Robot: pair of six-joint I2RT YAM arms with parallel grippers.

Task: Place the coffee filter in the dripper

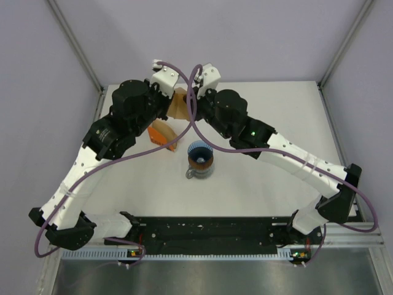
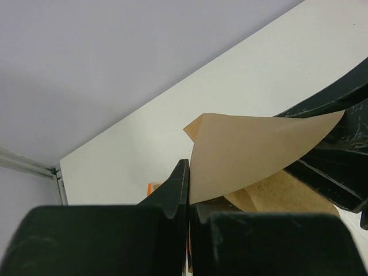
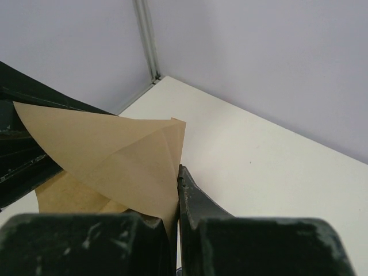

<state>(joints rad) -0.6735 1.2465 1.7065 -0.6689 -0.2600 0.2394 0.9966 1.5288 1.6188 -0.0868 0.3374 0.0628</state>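
Observation:
The tan coffee filter (image 1: 180, 104) hangs in the air between both grippers, at the back of the table. My left gripper (image 1: 170, 100) is shut on its left edge, and my right gripper (image 1: 192, 101) is shut on its right edge. In the left wrist view the filter (image 2: 253, 149) rises from my closed jaws toward the right gripper's black fingers (image 2: 339, 155). In the right wrist view the filter (image 3: 115, 161) is pinched the same way. The blue ribbed dripper (image 1: 200, 155) sits on a grey mug in the table's middle, in front of and below the filter.
The orange-and-white pack of brown filters (image 1: 163, 134) lies left of the dripper, under the left arm. The grey mug's handle (image 1: 191, 174) points to the near left. White table surface (image 1: 288, 117) lies to the right. Walls enclose the back and sides.

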